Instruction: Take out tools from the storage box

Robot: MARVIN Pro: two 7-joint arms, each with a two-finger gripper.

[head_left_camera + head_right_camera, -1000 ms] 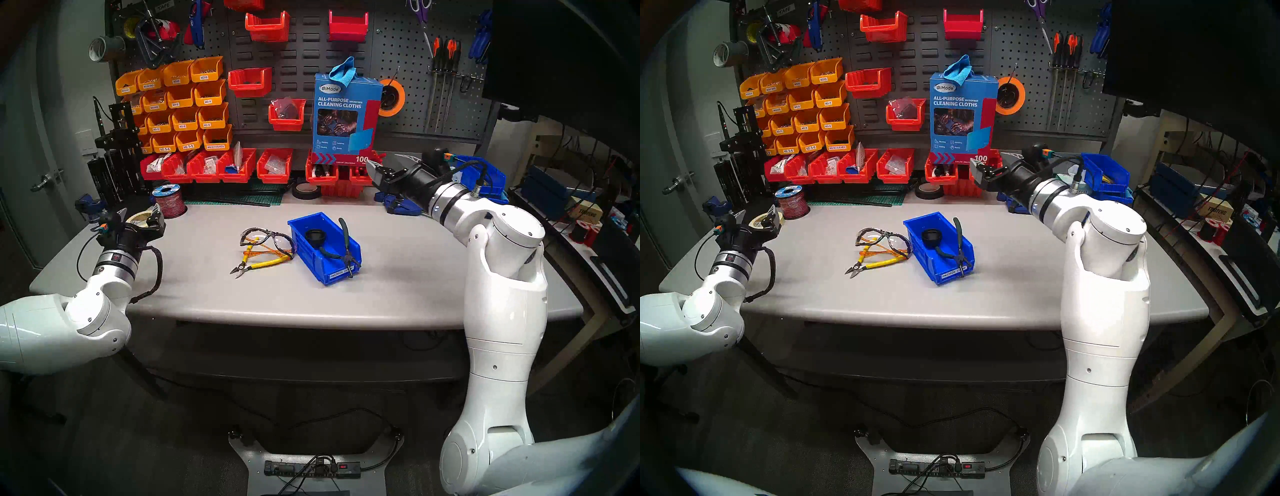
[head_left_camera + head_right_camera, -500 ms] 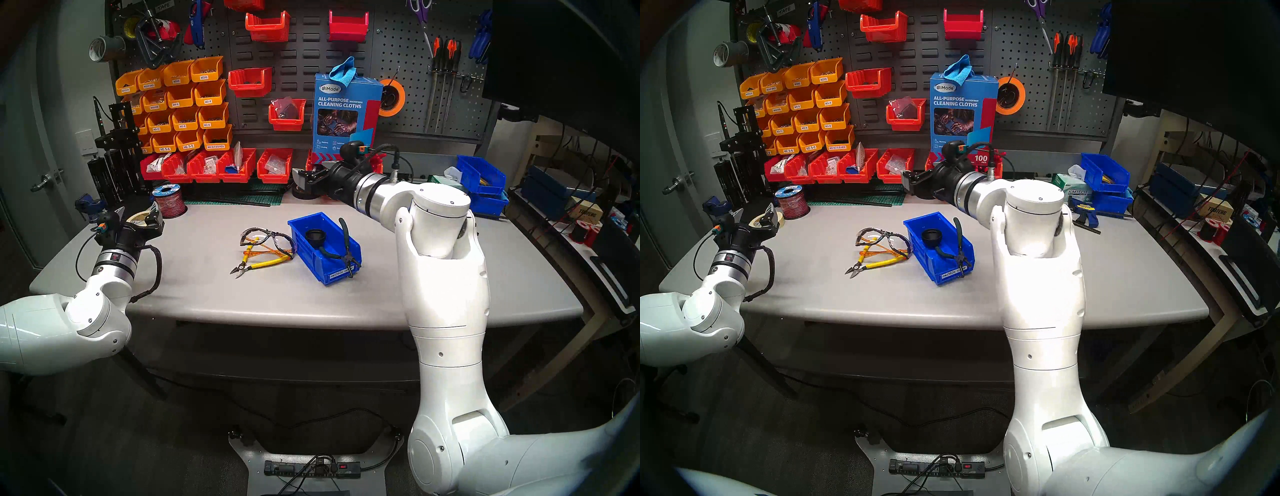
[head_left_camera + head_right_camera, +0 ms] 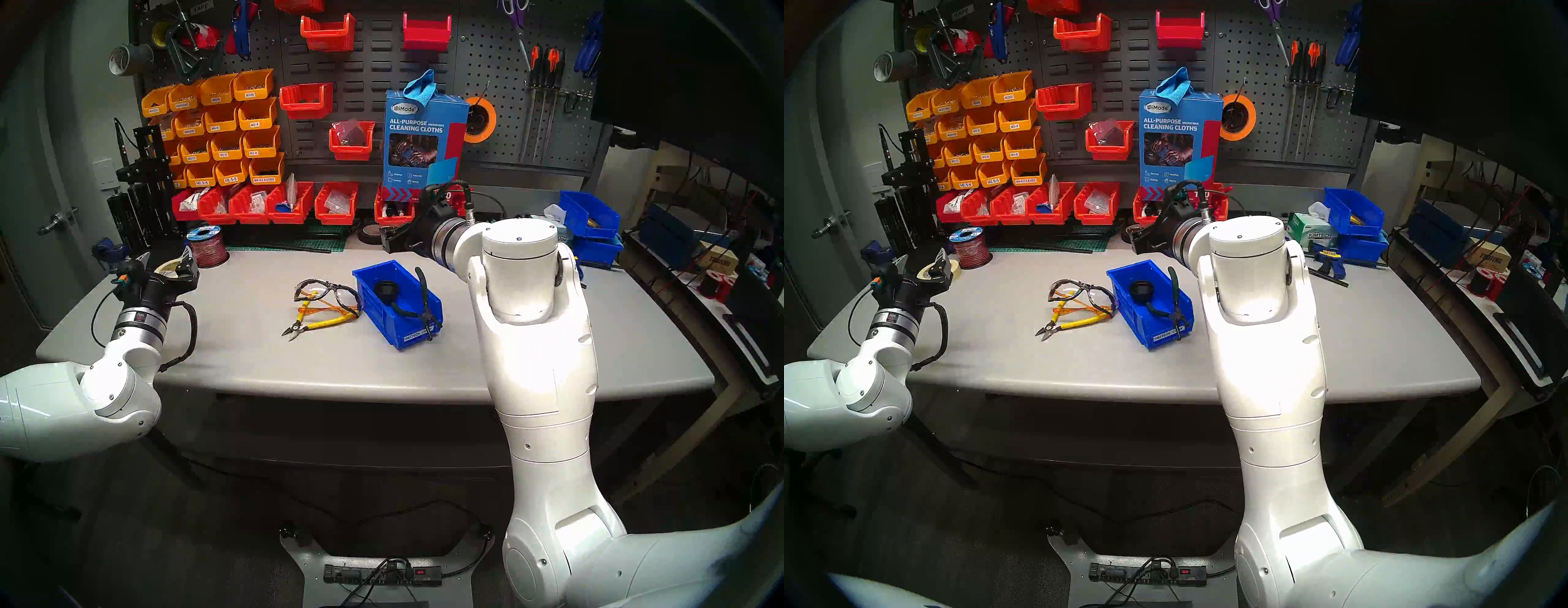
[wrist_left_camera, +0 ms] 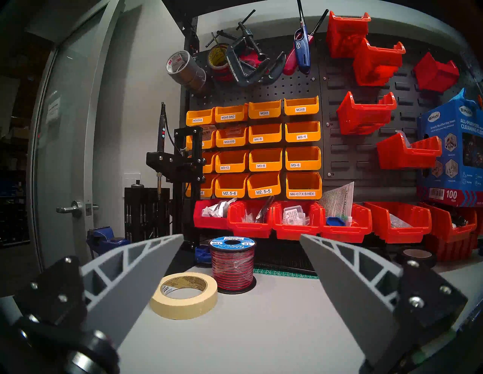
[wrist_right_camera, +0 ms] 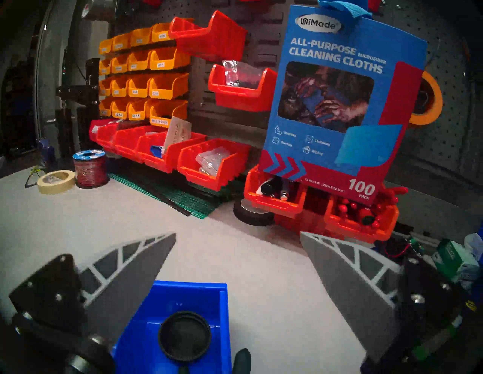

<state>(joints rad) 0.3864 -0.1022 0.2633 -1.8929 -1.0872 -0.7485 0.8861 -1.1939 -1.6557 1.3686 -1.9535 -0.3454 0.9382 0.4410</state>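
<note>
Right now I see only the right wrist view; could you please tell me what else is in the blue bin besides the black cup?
Observer: Green-handled pliers lie along the bin's right side, nose over the labelled front lip.
Operator: Thanks; is anything already out?
Observer: Safety glasses and yellow cutters lie on the table left of the bin.
Operator: And the left gripper?
Observer: The left gripper is open, at the table's far left by the tape roll.
</note>
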